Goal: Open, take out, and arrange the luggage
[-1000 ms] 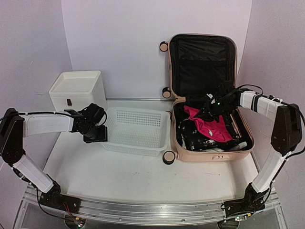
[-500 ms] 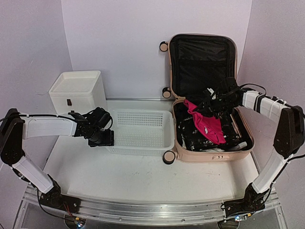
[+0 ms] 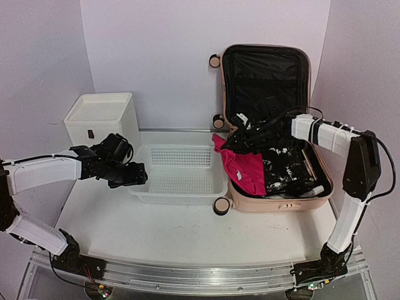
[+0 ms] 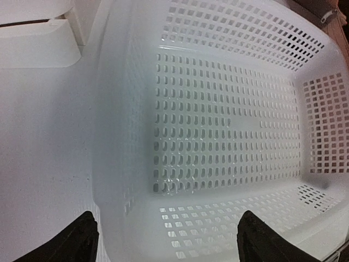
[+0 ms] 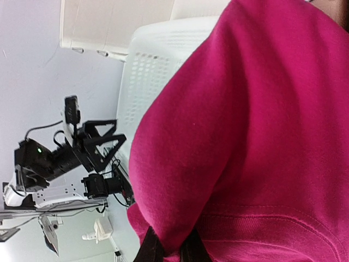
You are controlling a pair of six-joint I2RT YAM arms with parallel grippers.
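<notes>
Nothing legible is picked up in any view right now: no lettering, label, brand, number or sign can be read. White marks are seen on a black cloth (image 3: 282, 161) lying in the luggage (image 3: 275, 204), but they are too small to be made out as letters.
</notes>
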